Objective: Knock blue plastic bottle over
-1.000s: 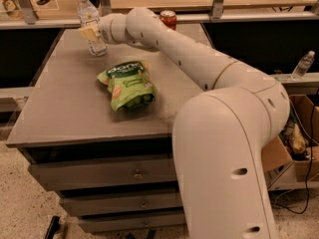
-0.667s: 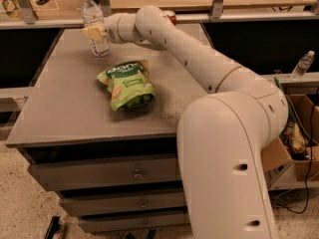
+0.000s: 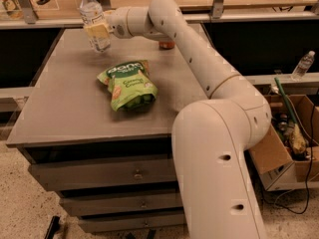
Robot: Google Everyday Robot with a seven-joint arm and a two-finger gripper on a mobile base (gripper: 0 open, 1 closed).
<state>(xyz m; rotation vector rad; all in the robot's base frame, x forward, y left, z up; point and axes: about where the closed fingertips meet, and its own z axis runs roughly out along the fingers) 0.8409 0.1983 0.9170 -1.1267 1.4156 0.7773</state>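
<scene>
Claw (image 3: 98,32) @ blue plastic bottle (image 3: 90,11), touching mid-body

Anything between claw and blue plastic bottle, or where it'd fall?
Nothing visible. The claw is right at the blue plastic bottle at the far corner of the table; the green snack bag lies apart, nearer the camera.

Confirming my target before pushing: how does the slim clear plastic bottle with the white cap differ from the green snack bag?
The slim clear plastic bottle stands tall, slightly tilted, at the far left; the green snack bag lies flat mid-table. The bottle is see-through, the bag opaque and printed. The gripper is against the bottle; nothing touches the bag. Both sit on the grey table.
</scene>
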